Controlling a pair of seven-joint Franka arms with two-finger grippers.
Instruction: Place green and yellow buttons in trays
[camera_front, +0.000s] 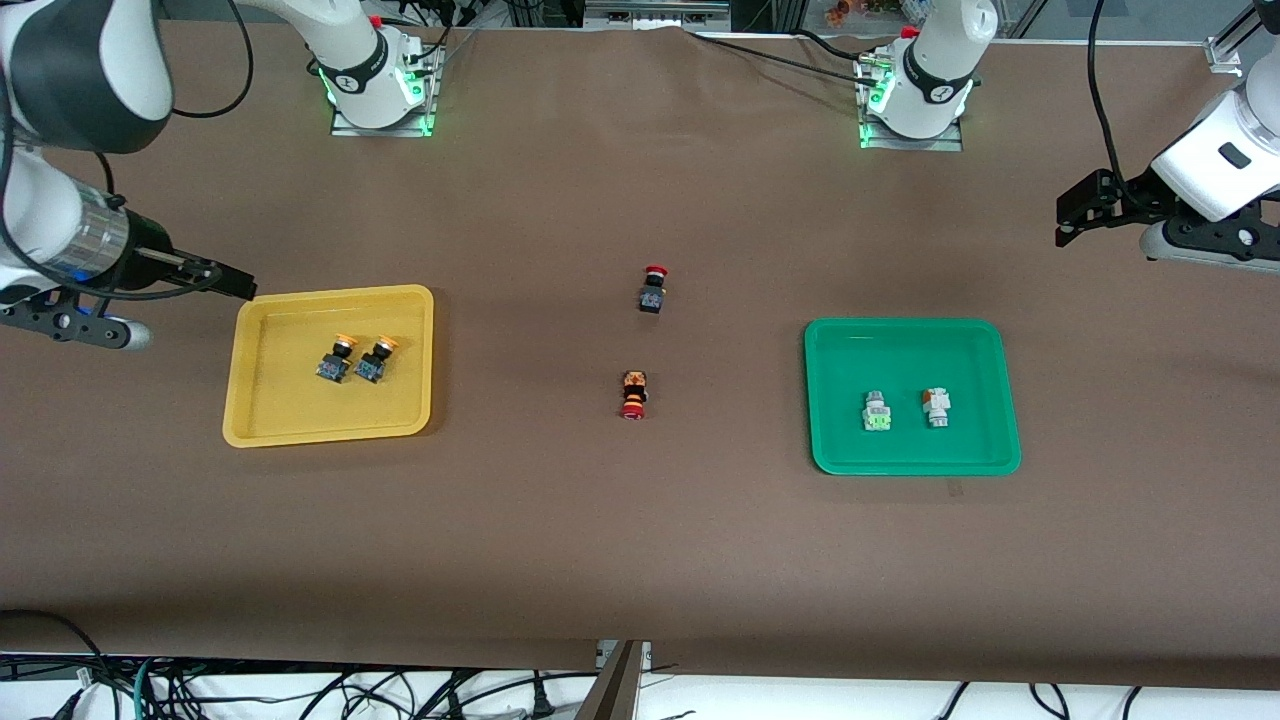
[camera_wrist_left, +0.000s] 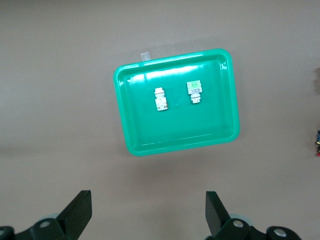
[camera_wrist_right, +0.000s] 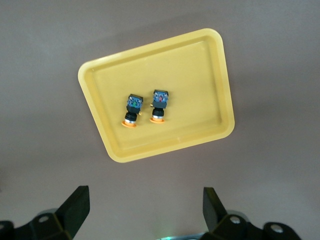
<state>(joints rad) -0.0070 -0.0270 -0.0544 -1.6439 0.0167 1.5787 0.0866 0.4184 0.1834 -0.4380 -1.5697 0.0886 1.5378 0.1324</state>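
Note:
Two yellow buttons (camera_front: 336, 360) (camera_front: 378, 360) lie side by side in the yellow tray (camera_front: 290, 410). They also show in the right wrist view (camera_wrist_right: 132, 110) (camera_wrist_right: 159, 105) in that tray (camera_wrist_right: 190, 75). Two green buttons (camera_front: 877, 410) (camera_front: 937, 406) lie in the green tray (camera_front: 960, 350), and also show in the left wrist view (camera_wrist_left: 160, 99) (camera_wrist_left: 194, 91) in that tray (camera_wrist_left: 180, 130). My right gripper (camera_front: 235, 285) (camera_wrist_right: 145, 197) is open and empty, raised beside the yellow tray at the right arm's end. My left gripper (camera_front: 1070, 215) (camera_wrist_left: 148, 200) is open and empty, raised over the left arm's end of the table.
Two red-capped switches lie on the brown table between the trays, one (camera_front: 653, 289) farther from the front camera than the other (camera_front: 634, 394). The arm bases stand along the table's edge farthest from the front camera. Cables hang below the nearest edge.

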